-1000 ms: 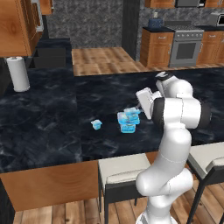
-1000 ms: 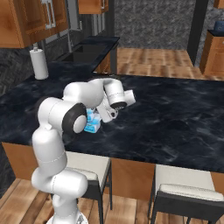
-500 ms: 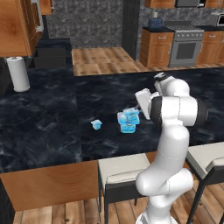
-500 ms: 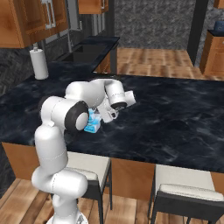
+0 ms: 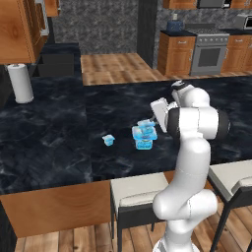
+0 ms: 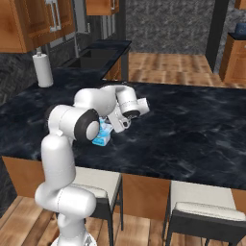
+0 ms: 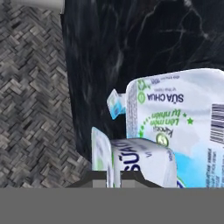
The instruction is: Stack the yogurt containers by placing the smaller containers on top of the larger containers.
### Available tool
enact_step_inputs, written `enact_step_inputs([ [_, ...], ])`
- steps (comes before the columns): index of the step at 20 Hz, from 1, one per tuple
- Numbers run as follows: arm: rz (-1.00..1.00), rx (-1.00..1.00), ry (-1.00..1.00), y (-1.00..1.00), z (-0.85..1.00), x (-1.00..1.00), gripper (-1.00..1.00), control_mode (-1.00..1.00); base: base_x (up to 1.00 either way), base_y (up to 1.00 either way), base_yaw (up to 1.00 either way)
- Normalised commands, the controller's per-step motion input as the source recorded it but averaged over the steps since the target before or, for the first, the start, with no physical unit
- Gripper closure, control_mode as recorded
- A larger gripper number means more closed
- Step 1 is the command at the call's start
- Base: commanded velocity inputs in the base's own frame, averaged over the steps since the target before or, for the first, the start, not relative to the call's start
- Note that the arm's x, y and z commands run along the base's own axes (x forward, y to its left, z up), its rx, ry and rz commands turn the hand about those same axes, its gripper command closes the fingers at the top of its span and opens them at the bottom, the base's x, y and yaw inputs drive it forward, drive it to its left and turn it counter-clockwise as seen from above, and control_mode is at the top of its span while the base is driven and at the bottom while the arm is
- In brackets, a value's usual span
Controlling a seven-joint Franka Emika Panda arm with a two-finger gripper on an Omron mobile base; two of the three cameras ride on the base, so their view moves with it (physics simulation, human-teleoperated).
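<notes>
The widest yogurt container (image 5: 144, 143) (image 7: 175, 118), a light-blue tub with a white printed lid, sits on the black counter. Directly over it is the medium tub (image 5: 146, 126) (image 7: 142, 162), tilted, with my gripper (image 5: 152, 122) (image 7: 114, 177) shut on its white rim. I cannot tell whether the two tubs touch. The tiny tub (image 5: 108, 140) (image 7: 116, 104) stands alone on the counter to the left of them. In the right base view my arm covers most of the tubs (image 6: 102, 135), and the gripper (image 6: 112, 127) is right beside them.
A white paper towel roll (image 5: 20, 82) (image 6: 43, 69) stands at the far left of the counter (image 5: 59, 128). Two stools (image 5: 138, 194) are tucked under the near edge. Dark counter stretches to the right (image 6: 192, 129). A stove and cabinets lie beyond.
The hand with the medium tub has shifted only slightly over the widest tub. The tiny tub and the widest tub have stayed put.
</notes>
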Motion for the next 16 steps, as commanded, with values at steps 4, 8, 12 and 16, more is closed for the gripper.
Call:
enact_step_inputs([
  [4, 0.0, 0.0, 0.0, 0.0, -0.09, 0.09, 1.0, -1.0, 0.0, 0.0, 0.0],
  [8, 0.0, 0.0, 0.0, 0.0, -0.13, 0.02, 1.0, -1.0, 0.0, 0.0, 0.0],
  [12, 0.0, 0.0, 0.0, 0.0, -0.15, 0.0, 1.0, -1.0, 0.0, 0.0, 0.0],
  [16, 0.0, 0.0, 0.0, 0.0, -0.09, 0.02, 1.0, -1.0, 0.0, 0.0, 0.0],
])
